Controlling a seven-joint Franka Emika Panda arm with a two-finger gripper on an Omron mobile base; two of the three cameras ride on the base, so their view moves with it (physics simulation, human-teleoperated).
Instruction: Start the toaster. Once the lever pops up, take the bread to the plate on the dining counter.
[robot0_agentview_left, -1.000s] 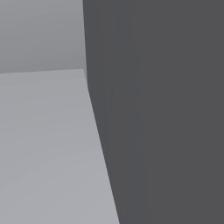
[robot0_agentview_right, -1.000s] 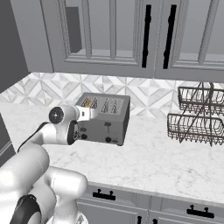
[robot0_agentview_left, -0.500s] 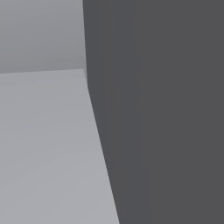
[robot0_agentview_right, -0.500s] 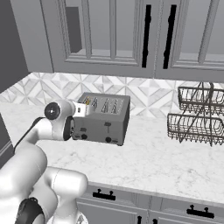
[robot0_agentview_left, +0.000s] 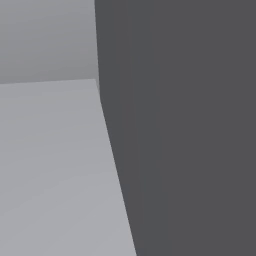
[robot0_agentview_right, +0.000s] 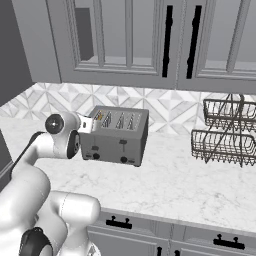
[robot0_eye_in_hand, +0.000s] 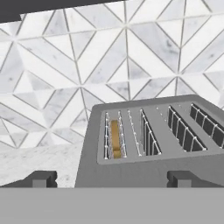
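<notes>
Marble worktop (robot0_agentview_right: 170, 185): toaster (robot0_agentview_right: 116, 136), bread (robot0_eye_in_hand: 115, 139) seated in its slot for toasting; gripper (robot0_eye_in_hand: 111, 178) wide open, empty, backing away.

The bread (robot0_eye_in_hand: 115, 139), a thin tan-brown slice, stands on edge deep in the leftmost slot of the grey toaster (robot0_agentview_right: 117, 135). The toaster sits on the white marble tabletop (robot0_agentview_right: 185, 187) against the tiled wall; its lever position is hard to tell.

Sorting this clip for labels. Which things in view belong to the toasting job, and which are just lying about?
Job:
- toaster
- bread, in the toaster's leftmost slot
- pincer, open, facing the toaster

Lying about:
- wire baskets
- wall cabinets
</notes>
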